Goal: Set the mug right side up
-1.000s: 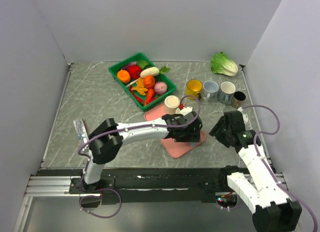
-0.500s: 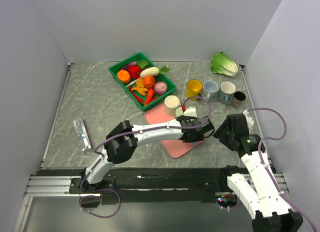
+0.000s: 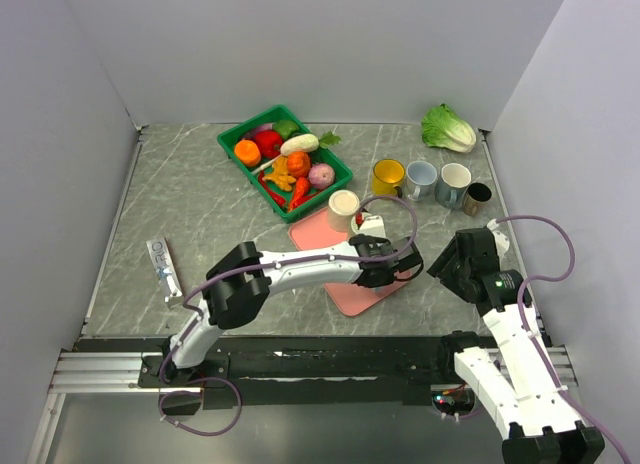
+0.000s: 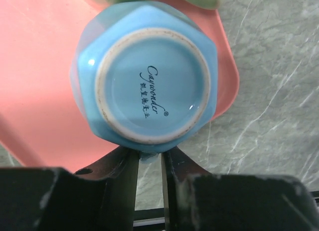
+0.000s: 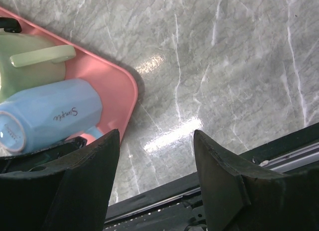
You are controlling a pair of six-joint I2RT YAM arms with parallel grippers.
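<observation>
The blue mug (image 4: 149, 86) lies on its side on the pink tray (image 4: 40, 91). It fills the upper middle of the left wrist view, base toward the camera. At bottom centre, the left claw (image 4: 149, 154) is clenched narrowly on the mug's handle. The right claw (image 5: 155, 136) hangs released over the table (image 5: 224, 66), with the mug at the left edge of its view.

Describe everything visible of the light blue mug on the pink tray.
The light blue mug looks like glazed ceramic with faceted sides, a pale unglazed foot ring, printed script on its base and dark script on its wall. It lies on its side on the pink tray, right beside a pale green mug. The left gripper pinches a blue part at its lower edge, apparently the handle.
</observation>
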